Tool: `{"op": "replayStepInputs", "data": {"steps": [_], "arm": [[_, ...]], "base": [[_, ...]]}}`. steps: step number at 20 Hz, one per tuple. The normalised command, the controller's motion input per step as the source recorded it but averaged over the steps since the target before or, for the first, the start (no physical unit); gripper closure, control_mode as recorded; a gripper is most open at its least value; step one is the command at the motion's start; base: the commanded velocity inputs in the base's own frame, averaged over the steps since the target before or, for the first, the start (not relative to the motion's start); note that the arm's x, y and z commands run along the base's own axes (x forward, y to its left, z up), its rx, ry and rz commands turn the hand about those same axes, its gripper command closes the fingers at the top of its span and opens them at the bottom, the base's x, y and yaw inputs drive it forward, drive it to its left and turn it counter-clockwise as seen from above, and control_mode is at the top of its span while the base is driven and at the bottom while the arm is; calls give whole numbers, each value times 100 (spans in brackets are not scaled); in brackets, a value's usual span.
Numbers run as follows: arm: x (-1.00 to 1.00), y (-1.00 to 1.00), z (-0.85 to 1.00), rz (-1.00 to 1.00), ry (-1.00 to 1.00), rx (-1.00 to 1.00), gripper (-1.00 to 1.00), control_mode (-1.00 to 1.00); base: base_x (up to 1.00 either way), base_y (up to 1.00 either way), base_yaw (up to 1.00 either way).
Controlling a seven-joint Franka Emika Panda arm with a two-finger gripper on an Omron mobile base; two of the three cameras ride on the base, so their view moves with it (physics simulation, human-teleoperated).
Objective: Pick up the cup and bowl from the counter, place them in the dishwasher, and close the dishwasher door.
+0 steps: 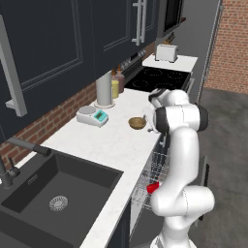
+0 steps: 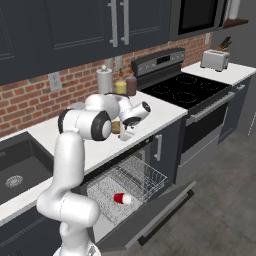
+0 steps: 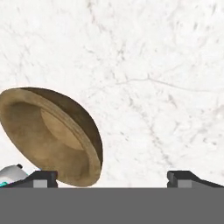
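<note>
With its 2 fingers spread wide and empty, the gripper (image 3: 112,177) hovers over the counter (image 3: 166,65), where the bowl (image 3: 52,135) sits off-centre, probably overlapping the left fingertip.

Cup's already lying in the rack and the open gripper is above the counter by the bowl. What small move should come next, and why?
Probably shift the gripper sideways toward the bowl before lowering: in the hand view the bowl lies off to one side, by one fingertip, not between the open jaws, with bare counter between the fingertips.

White veined counter (image 1: 116,140) with bowl (image 1: 137,122), scale (image 1: 92,116), grey cylinder (image 1: 103,89).
</note>
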Motion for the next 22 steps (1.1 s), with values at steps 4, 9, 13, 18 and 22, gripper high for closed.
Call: {"op": "replayStepInputs", "data": {"steps": [4,9,13,18,22], "arm": [[8,7,-25,0,0,-8,-100,-100],[13,5,-27,0,0,-8,-100,-100],[29,2,-18,0,0,-4,-100,-100],[37,0,-7,0,0,0,-100,-100],[31,0,-13,0,0,0,-100,-100]], "base": [[0,0,0],[0,0,0],[0,0,0],[0,0,0],[0,0,0]]}}
